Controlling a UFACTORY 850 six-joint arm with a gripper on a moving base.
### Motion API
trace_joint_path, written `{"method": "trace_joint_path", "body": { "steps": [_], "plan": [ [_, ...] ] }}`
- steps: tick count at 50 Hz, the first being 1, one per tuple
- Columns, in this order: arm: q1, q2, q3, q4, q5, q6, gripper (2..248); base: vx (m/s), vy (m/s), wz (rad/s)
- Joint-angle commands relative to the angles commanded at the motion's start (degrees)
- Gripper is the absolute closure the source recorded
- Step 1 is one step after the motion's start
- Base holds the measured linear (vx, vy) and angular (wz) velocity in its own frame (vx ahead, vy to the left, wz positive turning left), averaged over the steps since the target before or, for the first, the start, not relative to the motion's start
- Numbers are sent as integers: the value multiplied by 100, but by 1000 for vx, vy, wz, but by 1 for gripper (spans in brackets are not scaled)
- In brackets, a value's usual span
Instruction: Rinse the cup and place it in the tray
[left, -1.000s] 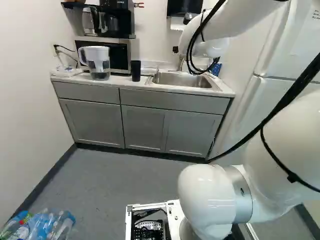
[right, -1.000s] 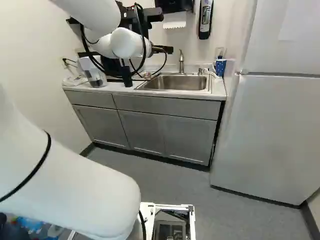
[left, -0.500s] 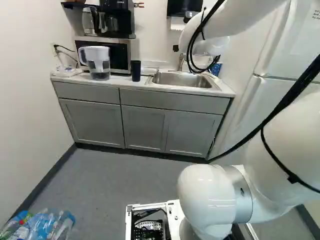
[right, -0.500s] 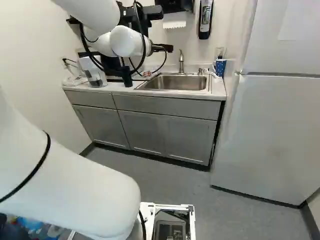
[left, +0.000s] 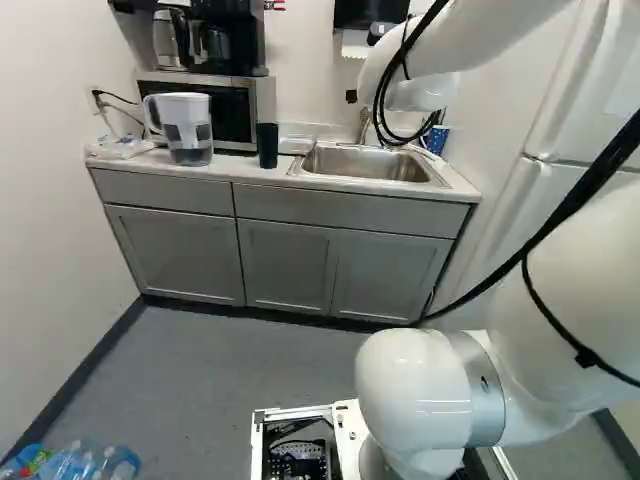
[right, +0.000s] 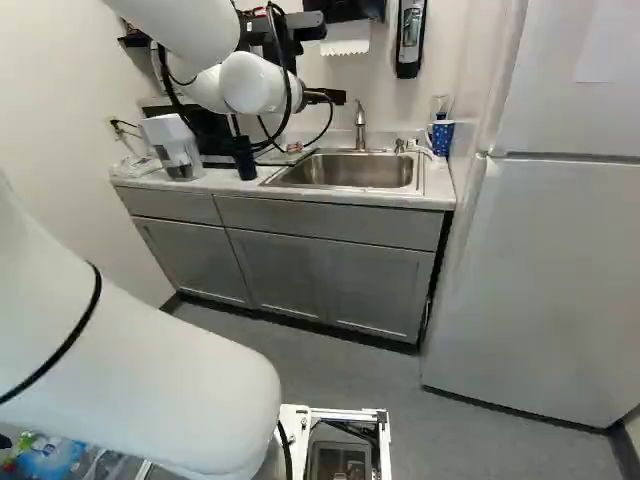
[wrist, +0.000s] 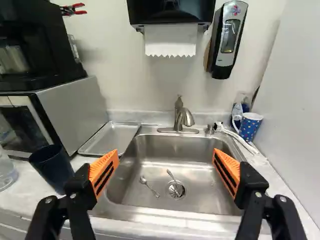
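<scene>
Wrist view, dark cup (wrist: 52, 169) near metal tray (wrist: 111, 138), sink (wrist: 150, 172) alongside

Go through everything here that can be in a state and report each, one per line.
Tool: open, nothing held
Dark cup: upright, beside the sink
Tray: lying flat, open side up
Faucet: not running
Sink: spoons lying in it
Spotted mug: upright
Paper towel: hanging out
Pitcher: upright
Cabinet doors: shut
Fridge doors: shut
</scene>
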Motion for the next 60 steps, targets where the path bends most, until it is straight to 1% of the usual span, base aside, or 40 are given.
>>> {"method": "trace_joint_path", "body": {
  "steps": [26, 60],
  "plan": [
    [0, 0, 0, 0, 0, 0, 3, 135, -67, 15],
    [0, 0, 0, 0, 0, 0, 3, 117, -42, 171]
  ]
}}
